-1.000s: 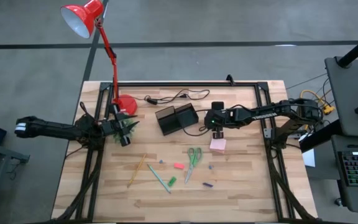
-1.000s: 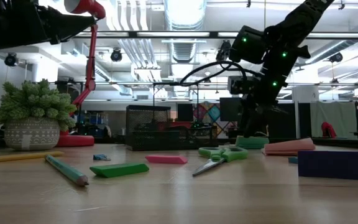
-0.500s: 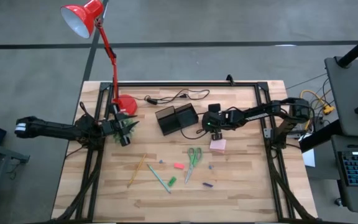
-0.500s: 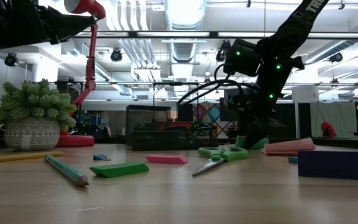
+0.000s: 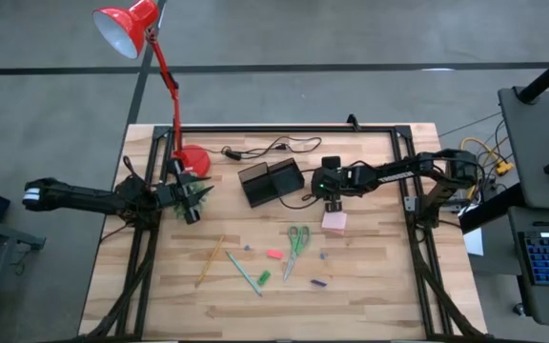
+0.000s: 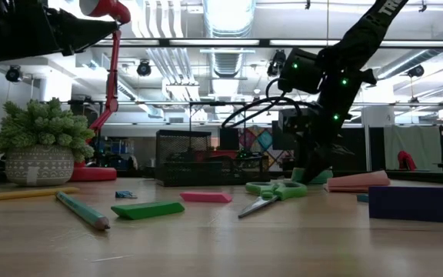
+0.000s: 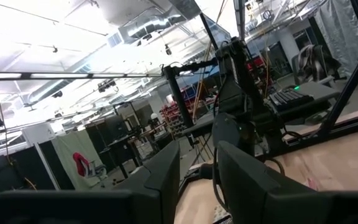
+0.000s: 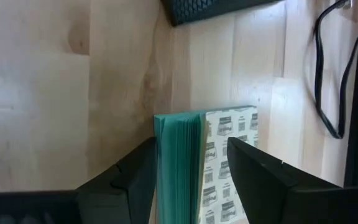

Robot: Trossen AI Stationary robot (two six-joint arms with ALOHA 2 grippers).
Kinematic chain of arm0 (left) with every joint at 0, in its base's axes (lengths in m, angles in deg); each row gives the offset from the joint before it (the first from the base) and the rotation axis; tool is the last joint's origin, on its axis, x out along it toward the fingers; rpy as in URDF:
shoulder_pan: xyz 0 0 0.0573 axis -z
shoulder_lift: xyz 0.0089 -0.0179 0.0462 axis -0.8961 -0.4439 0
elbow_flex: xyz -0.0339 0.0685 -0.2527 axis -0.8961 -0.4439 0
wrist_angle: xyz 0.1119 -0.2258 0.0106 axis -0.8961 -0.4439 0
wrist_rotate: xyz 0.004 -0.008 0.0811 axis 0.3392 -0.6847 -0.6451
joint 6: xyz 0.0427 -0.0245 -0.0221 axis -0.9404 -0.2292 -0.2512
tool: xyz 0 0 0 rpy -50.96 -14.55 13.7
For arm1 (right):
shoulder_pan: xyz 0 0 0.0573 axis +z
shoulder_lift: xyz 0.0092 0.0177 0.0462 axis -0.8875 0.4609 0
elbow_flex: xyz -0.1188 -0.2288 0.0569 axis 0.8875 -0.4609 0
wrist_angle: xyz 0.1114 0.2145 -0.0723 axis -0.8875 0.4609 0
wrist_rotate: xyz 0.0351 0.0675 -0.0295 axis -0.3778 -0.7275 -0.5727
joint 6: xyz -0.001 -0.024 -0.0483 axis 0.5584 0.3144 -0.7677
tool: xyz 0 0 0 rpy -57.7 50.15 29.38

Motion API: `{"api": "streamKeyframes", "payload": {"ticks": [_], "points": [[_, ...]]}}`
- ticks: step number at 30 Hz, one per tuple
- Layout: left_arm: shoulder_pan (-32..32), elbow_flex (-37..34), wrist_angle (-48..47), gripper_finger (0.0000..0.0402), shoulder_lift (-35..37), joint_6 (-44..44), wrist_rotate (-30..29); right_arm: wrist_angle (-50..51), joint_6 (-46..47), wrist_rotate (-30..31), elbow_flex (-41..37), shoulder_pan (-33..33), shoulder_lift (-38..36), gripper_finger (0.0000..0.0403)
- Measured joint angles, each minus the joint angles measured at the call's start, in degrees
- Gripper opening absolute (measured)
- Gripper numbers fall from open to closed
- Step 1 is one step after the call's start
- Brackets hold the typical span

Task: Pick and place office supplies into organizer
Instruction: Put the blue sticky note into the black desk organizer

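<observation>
A white block with grey printed pattern and green page edges (image 8: 213, 163) stands between the two dark fingers of the right gripper (image 8: 191, 180), which straddle it at a narrow spread; whether the pads actually press on it cannot be told. In the high view the right gripper (image 5: 333, 202) sits at mid-table, just right of the black organizer (image 5: 271, 181) and directly behind the pink sticky pad (image 5: 334, 221). The low view shows the same gripper (image 6: 312, 171) down at the tabletop with a green block edge at its tip, the pink pad (image 6: 358, 181) lying flat just beside it. The organizer is a black mesh tray near the back of the table, angled slightly, its corner also showing in the right wrist view (image 8: 216, 9). A black cable (image 5: 265, 149) trails behind it toward the red lamp (image 5: 151, 57), whose round base stands at the back left. In front of the organizer the loose supplies lie apart on the wood: green-handled scissors (image 5: 296, 245), a pink eraser-like piece (image 5: 274, 254), a green piece (image 5: 264, 277), a green pen (image 5: 242, 272), a yellow pencil (image 5: 209, 261), a small purple piece (image 5: 318, 283). In the low view the scissors (image 6: 275, 194), pink piece (image 6: 205, 197), green piece (image 6: 148, 209) and pen (image 6: 82, 210) lie flat, with a dark purple block (image 6: 413, 204) nearest on the right. The left gripper (image 5: 191, 211) waits at the table's left edge next to a small potted plant (image 5: 189, 191); its own view shows its fingers (image 7: 160, 180) apart, with a gap between them.
</observation>
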Motion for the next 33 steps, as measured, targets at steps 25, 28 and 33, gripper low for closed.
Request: {"api": "streamKeyframes", "payload": {"ticks": [25,28,33], "points": [[0.0,0.0,0.0,0.0096,0.0,0.0,0.0,1.8,4.4,0.8,0.0,-0.3,-1.2,0.0185],[0.0,0.0,0.0,0.0096,0.0,0.0,0.0,4.1,7.2,2.5,0.1,-0.2,-3.6,0.0183],[0.0,0.0,0.0,0.0096,0.0,0.0,0.0,4.4,7.0,2.5,0.2,-0.2,-5.9,0.0177]]}}
